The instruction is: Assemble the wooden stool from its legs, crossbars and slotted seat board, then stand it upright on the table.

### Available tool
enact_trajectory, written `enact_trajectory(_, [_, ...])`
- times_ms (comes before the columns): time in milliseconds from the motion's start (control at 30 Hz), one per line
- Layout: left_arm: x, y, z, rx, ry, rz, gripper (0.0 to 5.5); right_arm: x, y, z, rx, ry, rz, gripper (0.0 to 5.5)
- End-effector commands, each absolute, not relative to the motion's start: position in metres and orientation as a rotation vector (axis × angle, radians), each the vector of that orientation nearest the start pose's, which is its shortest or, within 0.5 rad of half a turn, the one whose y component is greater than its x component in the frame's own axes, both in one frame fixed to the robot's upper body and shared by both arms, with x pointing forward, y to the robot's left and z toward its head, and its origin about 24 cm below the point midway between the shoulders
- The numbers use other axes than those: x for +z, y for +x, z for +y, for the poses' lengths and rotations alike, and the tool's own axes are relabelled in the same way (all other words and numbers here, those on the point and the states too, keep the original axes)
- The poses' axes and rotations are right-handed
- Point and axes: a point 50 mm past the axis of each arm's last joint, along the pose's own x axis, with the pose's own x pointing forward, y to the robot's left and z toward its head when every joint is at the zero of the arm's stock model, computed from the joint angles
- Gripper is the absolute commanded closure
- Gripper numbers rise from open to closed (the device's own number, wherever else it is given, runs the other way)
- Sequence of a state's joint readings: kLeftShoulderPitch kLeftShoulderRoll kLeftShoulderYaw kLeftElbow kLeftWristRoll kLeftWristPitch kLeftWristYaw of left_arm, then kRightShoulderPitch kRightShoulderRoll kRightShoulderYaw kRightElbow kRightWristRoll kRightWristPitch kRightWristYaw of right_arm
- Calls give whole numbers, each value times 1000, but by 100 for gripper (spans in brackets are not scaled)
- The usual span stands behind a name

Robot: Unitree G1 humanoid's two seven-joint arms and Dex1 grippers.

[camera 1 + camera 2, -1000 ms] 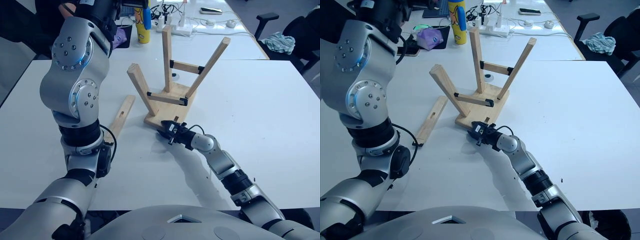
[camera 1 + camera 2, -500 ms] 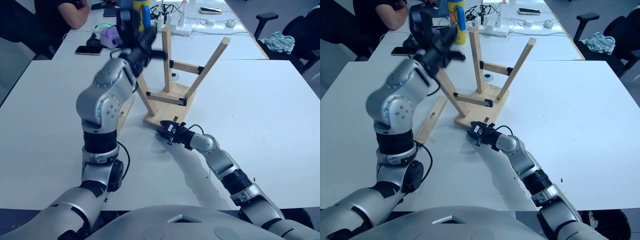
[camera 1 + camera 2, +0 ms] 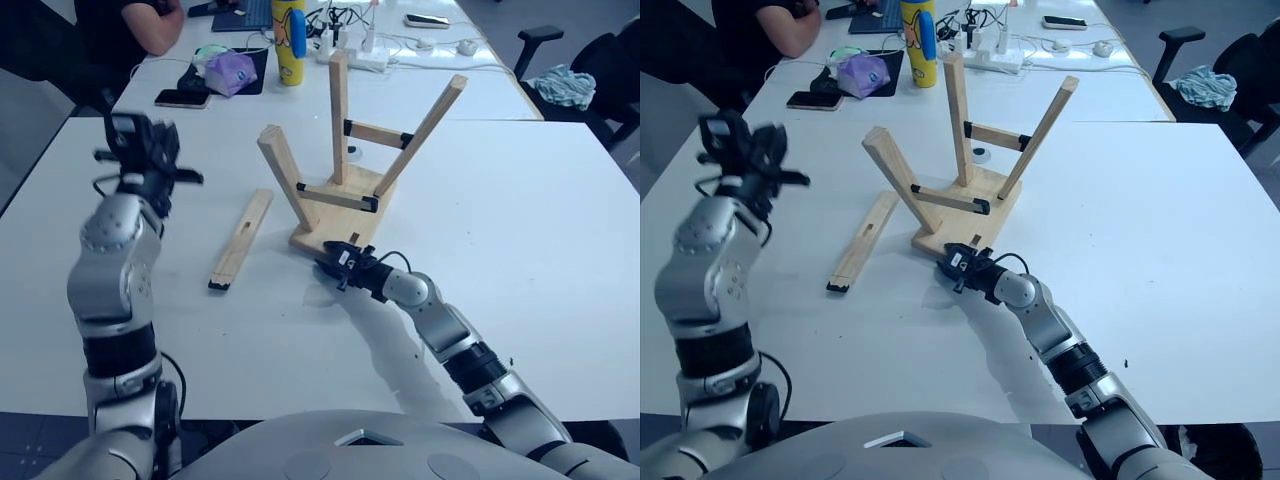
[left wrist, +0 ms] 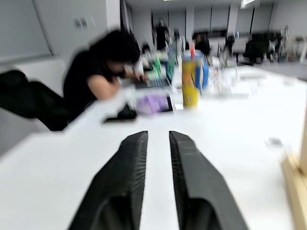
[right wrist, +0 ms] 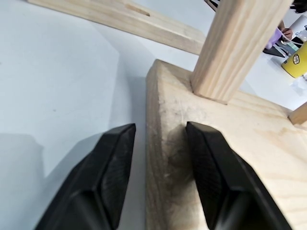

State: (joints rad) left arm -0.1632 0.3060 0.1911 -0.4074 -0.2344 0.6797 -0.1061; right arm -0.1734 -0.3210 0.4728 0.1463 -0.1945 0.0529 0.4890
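The stool stands upside down, its seat board (image 3: 342, 226) flat on the white table. Three legs (image 3: 338, 110) rise from the board, two joined by a crossbar, the third with a crossbar whose other end is free. A loose wooden leg (image 3: 240, 240) with a slot lies flat to the left of the board. My right gripper (image 3: 338, 268) sits at the board's near corner. It is open, its fingers (image 5: 91, 187) straddling that corner of the seat board (image 5: 249, 143), with a sliver of table showing beside one finger. My left gripper (image 3: 140, 150) hangs raised over the table's far left, slightly open and empty, its fingers (image 4: 127, 163) nearly touching.
On the table behind stand a yellow bottle (image 3: 290, 30), a phone (image 3: 182, 98), a purple pouch (image 3: 232, 72) and a power strip (image 3: 365, 58). A chair with a cloth (image 3: 565, 85) is at the far right. Bare tabletop spreads to the right and front.
My left arm swung away from the stool's legs, out to the far left, and is now raised there. The right gripper and the stool kept still.
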Motion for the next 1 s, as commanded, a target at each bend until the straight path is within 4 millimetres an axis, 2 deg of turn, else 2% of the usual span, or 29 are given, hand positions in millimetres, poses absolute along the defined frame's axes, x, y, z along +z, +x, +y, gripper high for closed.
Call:
enact_trajectory(33, [84,246,198,-109,-30,261,410,-29,228,-118,923,-637,449,354])
enact_trajectory(200, [61,237,193,-136,-98,376,342,-24,234,-120,925,-648,432,354])
enact_trajectory(433, [49,241,184,-208,-66,481,250,-23,234,-113,938,-636,431,354])
enact_trajectory(700, [26,244,190,-212,33,618,250,-22,234,-109,945,-622,421,354])
enact_trajectory(867, [20,241,189,-215,37,644,250,-19,237,-110,941,-616,405,354])
enact_trajectory(933, [20,240,187,-237,27,639,274,-16,238,-109,941,-586,390,354])
enact_trajectory(1000, [22,238,187,-252,36,621,311,-11,239,-109,933,-557,357,320])
